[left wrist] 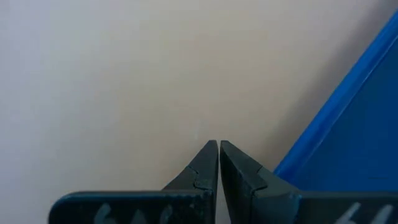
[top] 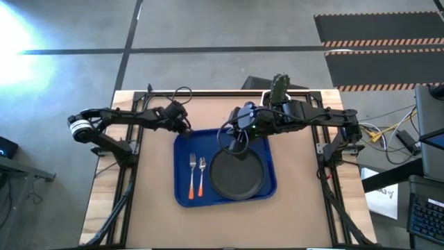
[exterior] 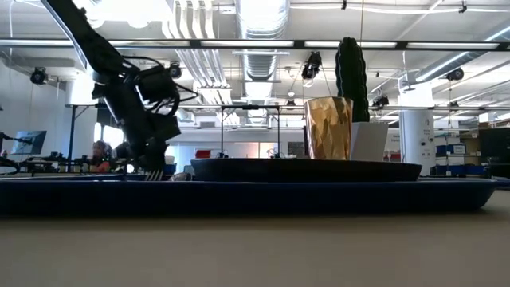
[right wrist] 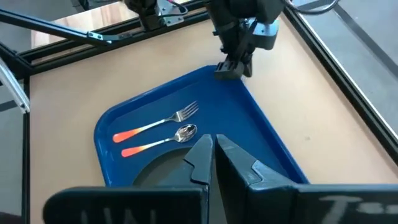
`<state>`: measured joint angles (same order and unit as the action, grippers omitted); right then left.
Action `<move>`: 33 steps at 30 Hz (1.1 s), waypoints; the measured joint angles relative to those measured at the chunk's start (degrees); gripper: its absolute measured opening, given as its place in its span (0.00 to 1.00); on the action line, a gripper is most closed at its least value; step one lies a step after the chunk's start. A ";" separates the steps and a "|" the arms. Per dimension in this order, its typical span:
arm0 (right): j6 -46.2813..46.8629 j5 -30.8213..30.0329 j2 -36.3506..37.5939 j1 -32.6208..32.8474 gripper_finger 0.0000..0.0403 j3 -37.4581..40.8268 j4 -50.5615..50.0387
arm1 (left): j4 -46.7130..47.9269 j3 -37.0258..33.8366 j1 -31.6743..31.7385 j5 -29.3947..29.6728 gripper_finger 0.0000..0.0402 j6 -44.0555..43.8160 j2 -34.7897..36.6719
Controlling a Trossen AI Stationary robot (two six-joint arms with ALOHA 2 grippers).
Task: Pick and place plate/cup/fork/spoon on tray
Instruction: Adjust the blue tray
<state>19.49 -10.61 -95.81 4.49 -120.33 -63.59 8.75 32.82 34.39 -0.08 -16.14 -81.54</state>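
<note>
- The blue tray (top: 182, 196) lies flat in the middle of the bench (top: 298, 208), and most of the setting is already on it.
- The fork (top: 191, 173) and the spoon (top: 201, 175) lie side by side in the tray's left half, orange handles toward the near edge, heads toward the far rim. They sit close but apart, which leaves the right half free for the bigger piece.
- That piece is the black plate (top: 236, 173), filling the tray's right half, just beside the spoon.
- The cup (exterior: 327, 127) shows only in the low view, an amber tumbler rising behind the plate's rim. Whether it stands on the tray or past it cannot be told from here.
- The left claw (top: 186, 127) hangs at the tray's far left corner, fingers pressed together on nothing; its wrist view shows the closed tips (left wrist: 217, 149) over bare bench beside the blue rim.
- The right claw (right wrist: 214, 149) hovers over the far rim of the plate, fingers closed and empty too.
- The white pot with the cactus (top: 279, 89) stands at the bench's far edge, behind the right arm and outside the tray.
- Judgement: cutlery and plate look placed; the cup looks like the one item left to settle.
</note>
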 joint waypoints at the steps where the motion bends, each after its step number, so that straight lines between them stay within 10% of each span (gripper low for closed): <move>1: 0.00 -0.02 0.00 -0.02 0.02 0.00 -0.02 | -0.52 0.34 0.00 0.15 0.00 0.00 0.10; 22: -6.31 1.11 0.00 -21.83 0.02 1.94 -11.06 | 10.62 5.07 -2.33 1.84 0.00 -0.10 39.94; 33: -10.62 6.48 -1.81 -33.39 0.02 4.22 -8.82 | 14.58 4.22 -2.64 2.18 0.00 -2.99 46.34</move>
<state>8.86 -4.13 -97.62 -28.90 -116.11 -72.41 23.33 37.04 31.75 2.11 -19.14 -35.20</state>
